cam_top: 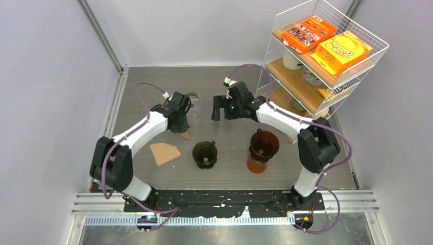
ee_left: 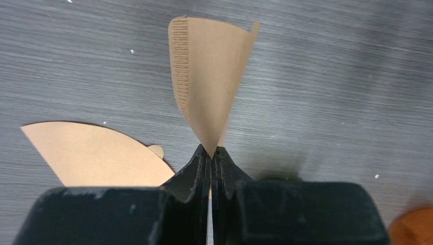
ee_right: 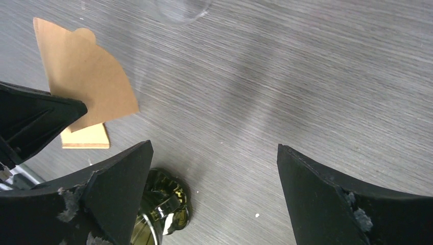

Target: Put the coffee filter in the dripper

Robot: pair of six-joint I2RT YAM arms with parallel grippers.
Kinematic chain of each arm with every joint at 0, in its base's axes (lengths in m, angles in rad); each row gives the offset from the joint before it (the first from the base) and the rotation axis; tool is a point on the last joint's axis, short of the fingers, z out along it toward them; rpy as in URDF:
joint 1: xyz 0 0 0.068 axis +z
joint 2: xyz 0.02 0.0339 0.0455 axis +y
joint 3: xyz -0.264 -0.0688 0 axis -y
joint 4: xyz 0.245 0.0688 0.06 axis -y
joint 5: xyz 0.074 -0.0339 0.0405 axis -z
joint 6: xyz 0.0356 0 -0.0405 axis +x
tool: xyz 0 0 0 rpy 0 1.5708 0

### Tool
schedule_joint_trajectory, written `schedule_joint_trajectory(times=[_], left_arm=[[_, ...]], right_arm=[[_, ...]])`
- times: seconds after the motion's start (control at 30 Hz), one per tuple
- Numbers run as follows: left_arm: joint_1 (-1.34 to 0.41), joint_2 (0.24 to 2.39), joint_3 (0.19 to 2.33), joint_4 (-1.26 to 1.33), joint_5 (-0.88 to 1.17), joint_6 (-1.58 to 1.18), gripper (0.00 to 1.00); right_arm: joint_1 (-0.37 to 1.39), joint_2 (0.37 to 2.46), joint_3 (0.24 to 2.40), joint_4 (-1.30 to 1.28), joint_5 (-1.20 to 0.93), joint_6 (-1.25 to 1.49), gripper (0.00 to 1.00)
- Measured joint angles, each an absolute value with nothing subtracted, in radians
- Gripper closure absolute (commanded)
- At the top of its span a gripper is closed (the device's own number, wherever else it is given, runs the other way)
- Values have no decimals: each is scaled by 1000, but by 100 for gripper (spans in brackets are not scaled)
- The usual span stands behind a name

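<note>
My left gripper (cam_top: 181,124) is shut on the pointed end of a brown paper coffee filter (ee_left: 209,87) and holds it above the table; the filter's tip shows in the top view (cam_top: 186,135). The filter also shows in the right wrist view (ee_right: 87,84), with the left gripper's fingers (ee_right: 35,120) on it. A dark green dripper (cam_top: 205,154) stands on the table to the right of and nearer than the left gripper; it also shows by my right gripper's left finger (ee_right: 166,204). My right gripper (cam_top: 219,109) is open and empty above the bare table (ee_right: 214,145).
A stack of flat filters (cam_top: 164,153) lies left of the green dripper, also in the left wrist view (ee_left: 97,153). An amber dripper on a carafe (cam_top: 263,145) stands to the right. A clear glass (cam_top: 193,95) stands at the back. A wire rack with boxes (cam_top: 327,41) fills the far right.
</note>
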State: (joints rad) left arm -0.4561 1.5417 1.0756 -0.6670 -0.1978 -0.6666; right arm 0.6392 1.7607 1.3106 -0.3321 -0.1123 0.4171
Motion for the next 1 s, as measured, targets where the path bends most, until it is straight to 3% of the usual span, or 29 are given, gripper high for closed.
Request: schedule_joint_trajectory(times=[0.4, 0.53, 1.0], left_arm=[[-456, 1209, 1021, -568, -150, -558, 87], [-456, 1101, 972, -456, 24, -490, 79], [-507, 991, 871, -29, 744, -421, 78]], right_arm=[[577, 1511, 1186, -235, -192, 397, 1], [505, 1391, 1084, -183, -255, 400, 2], [463, 839, 731, -33, -433, 185, 4]])
